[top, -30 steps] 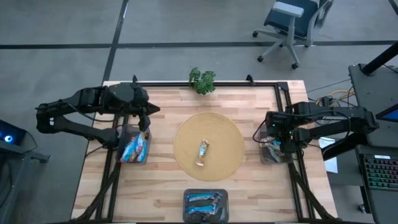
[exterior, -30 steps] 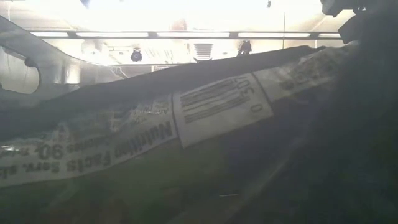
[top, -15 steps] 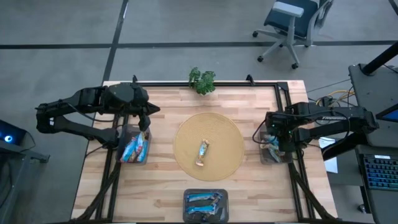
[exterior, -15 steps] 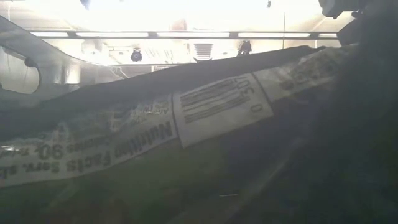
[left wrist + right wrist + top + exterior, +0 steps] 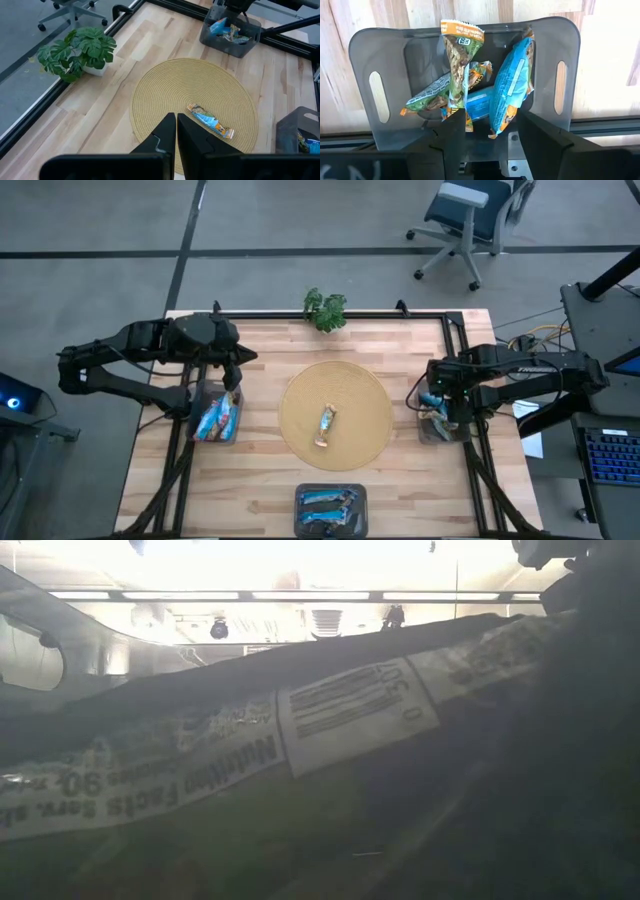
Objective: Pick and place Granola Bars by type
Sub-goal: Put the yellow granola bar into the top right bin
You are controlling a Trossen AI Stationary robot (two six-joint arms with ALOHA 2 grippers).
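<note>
My right gripper point(image 5: 490, 137) hangs open, pointing down into the grey bin point(image 5: 380, 55) at the table's right edge point(image 5: 440, 425). Several granola bars lie in this bin. An orange-topped bar point(image 5: 460, 60) lies over other bars and a blue bar point(image 5: 512, 82) leans beside it; their lower ends lie below my fingertips. One blue-and-orange bar point(image 5: 326, 425) lies on the round woven mat point(image 5: 350, 385). My left gripper point(image 5: 176, 135) is shut on nothing, held above the table between the left bin point(image 5: 217, 418) and the mat. My right gripper's parted fingers come from above, over the orange-topped bar point(image 5: 462, 117) and the blue bar point(image 5: 497, 130). I cannot tell whether either finger touches them. Both bars rest in the bin on the other bars.
A third grey bin point(image 5: 330, 510) with blue bars sits at the near edge. A small potted plant point(image 5: 325, 308) stands at the far edge. A black frame rail point(image 5: 300, 315) rims the table. A printed wrapper point(image 5: 350, 710) close to the lens blocks the low view.
</note>
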